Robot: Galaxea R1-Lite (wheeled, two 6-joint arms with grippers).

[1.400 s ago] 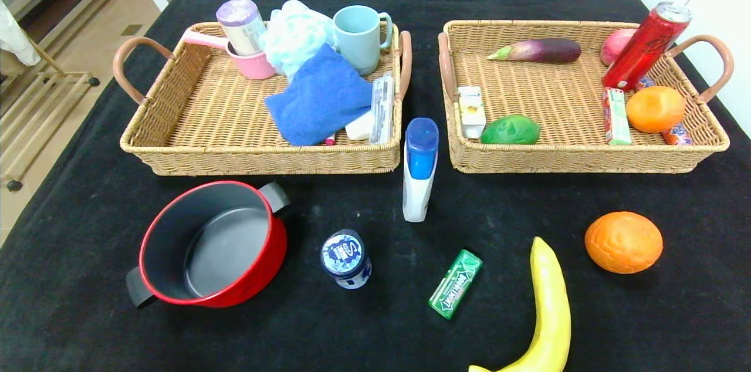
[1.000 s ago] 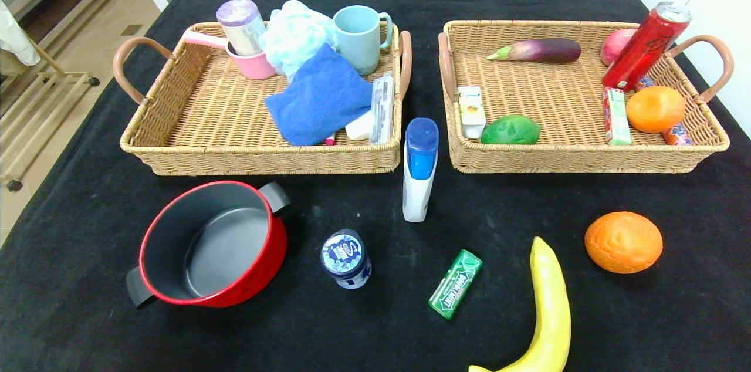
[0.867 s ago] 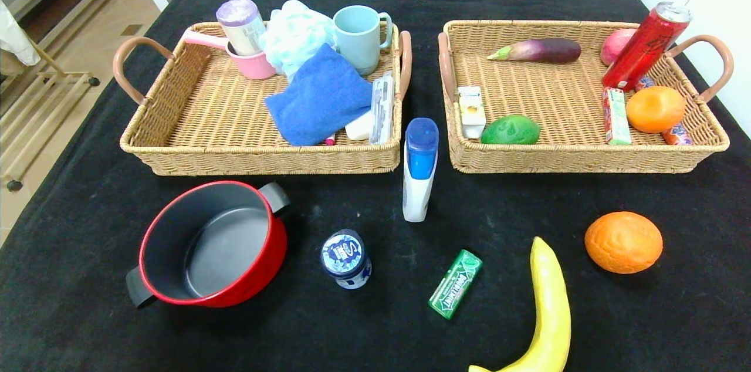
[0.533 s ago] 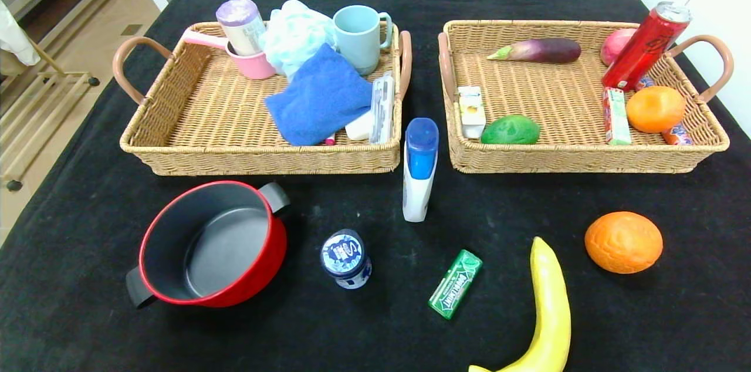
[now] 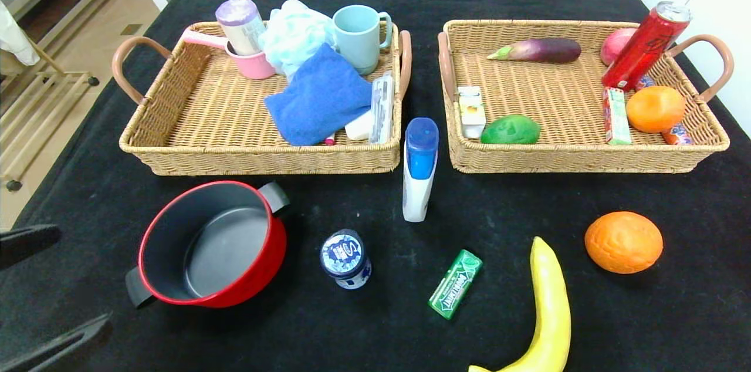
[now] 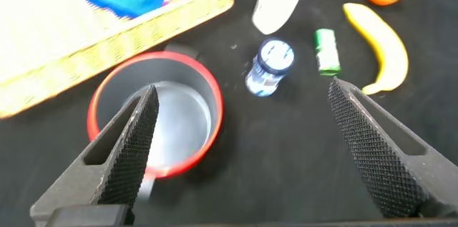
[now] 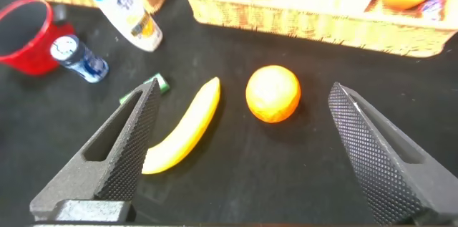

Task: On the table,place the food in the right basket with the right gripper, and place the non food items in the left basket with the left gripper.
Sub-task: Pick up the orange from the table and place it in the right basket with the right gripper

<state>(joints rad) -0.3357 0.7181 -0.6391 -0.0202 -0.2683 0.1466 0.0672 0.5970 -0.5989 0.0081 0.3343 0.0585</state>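
Note:
On the black table (image 5: 364,337) stand a red pot (image 5: 211,243), a blue-and-white tub (image 5: 346,257), a green gum pack (image 5: 455,283), a banana (image 5: 551,307) and an orange (image 5: 623,242). A white bottle with a blue cap (image 5: 419,169) lies between the left basket (image 5: 176,119) and the right basket (image 5: 557,102). My left gripper (image 5: 82,276) is open and empty, left of the pot; in the left wrist view (image 6: 243,89) it hovers over the pot (image 6: 154,112) and tub (image 6: 270,66). My right gripper (image 7: 243,94) is open and empty above the orange (image 7: 273,93) and banana (image 7: 182,127); the head view does not show it.
The left basket holds a blue cloth (image 5: 320,96), cups (image 5: 358,37) and a sponge. The right basket holds an eggplant (image 5: 537,50), a red can (image 5: 645,46), an orange fruit (image 5: 655,109) and a green fruit (image 5: 510,130). The table's left edge drops to the floor.
My left gripper's fingers have come into the head view at the lower left. The objects on the table have not moved.

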